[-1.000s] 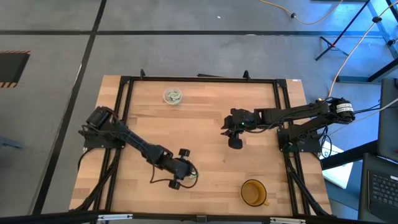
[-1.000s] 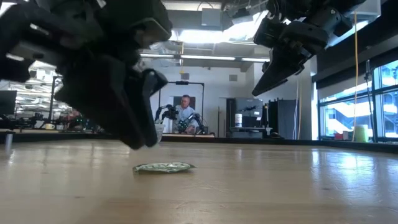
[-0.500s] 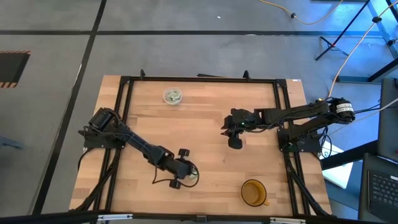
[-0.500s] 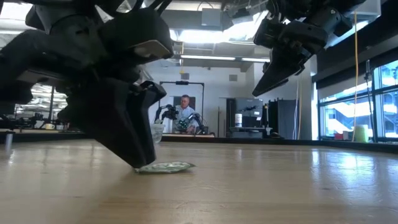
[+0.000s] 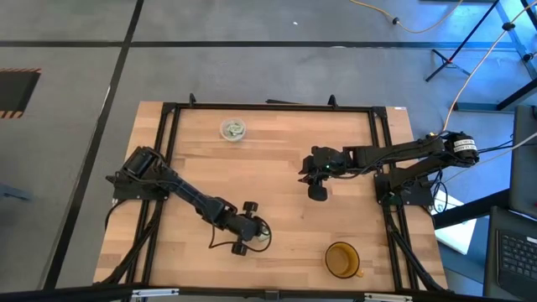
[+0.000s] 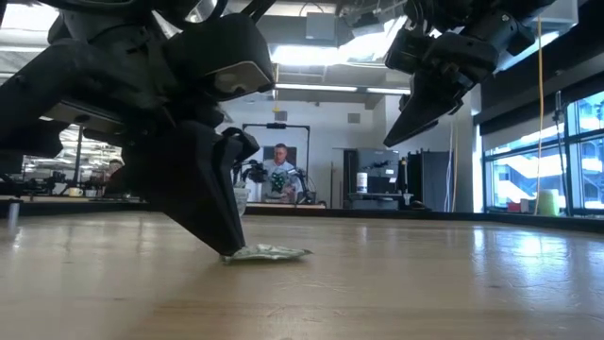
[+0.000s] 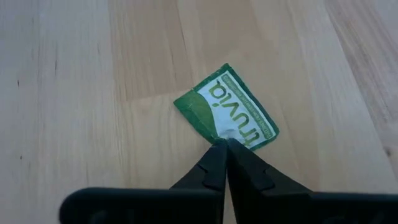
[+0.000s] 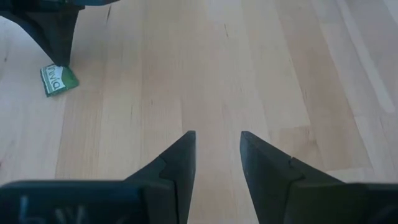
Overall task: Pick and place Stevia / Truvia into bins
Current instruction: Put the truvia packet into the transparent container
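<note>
Pinching down at the near part of the bench, the left gripper (image 7: 222,144) has its fingers closed together right on the edge of a green and white Truvia sachet (image 7: 226,108), which lies flat on the wood; whether the paper is truly caught between the tips I cannot tell. Up near the far edge, left of centre, the small clear cup (image 5: 233,129) already holds a few green sachets, so part of the job looks done, while this one is not yet lifted and must travel well across the bench to join them. Holding still, the right gripper (image 8: 217,152) hangs over mid-bench, fingers parted, carrying nothing, and an amber cup (image 5: 341,259) stands near the front edge. Both wrist views show the printed label and the contact point; the low view shows the sachet resting on the wood under the fingertips.
</note>
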Tool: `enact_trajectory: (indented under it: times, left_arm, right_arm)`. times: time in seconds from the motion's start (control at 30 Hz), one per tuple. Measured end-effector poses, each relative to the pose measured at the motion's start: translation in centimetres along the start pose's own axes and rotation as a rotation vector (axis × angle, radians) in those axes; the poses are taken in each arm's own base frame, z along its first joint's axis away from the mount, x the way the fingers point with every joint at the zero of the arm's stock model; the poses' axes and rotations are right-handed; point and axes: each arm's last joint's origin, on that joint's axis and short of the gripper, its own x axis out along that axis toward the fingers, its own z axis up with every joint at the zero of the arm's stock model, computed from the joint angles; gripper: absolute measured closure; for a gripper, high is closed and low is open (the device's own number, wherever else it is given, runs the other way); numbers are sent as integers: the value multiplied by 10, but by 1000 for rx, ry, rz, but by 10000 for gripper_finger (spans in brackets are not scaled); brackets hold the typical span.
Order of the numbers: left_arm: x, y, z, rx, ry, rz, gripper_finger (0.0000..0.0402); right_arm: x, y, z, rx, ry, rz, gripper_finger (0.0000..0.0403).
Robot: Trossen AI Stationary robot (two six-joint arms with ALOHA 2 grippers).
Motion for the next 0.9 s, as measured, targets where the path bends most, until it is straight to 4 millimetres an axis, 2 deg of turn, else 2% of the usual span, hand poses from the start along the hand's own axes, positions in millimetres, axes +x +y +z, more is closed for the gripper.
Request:
enact_trajectory:
  times: [0.2, 0.33, 0.5, 0.67, 0.77, 0.9]
  left_arm:
    - [-1, 0, 3, 4, 10, -3, 399]
    - [-18, 0, 12, 47, 19, -18, 399]
    - [-66, 5, 33, 56, -54, 26, 400]
    - [-120, 23, 35, 55, -67, 203, 400]
    - [-151, 45, 31, -13, -74, 393, 399]
    - [-181, 79, 23, -158, -83, 600, 399]
  right_arm:
    - [0, 0, 0, 0, 1, 0, 273]
    - [0, 0, 0, 0, 3, 0, 273]
    - [0, 0, -1, 0, 8, -1, 273]
    - [0, 0, -1, 1, 8, 0, 273]
    - [0, 0, -1, 1, 7, 0, 273]
    - [0, 0, -1, 4, 6, -1, 273]
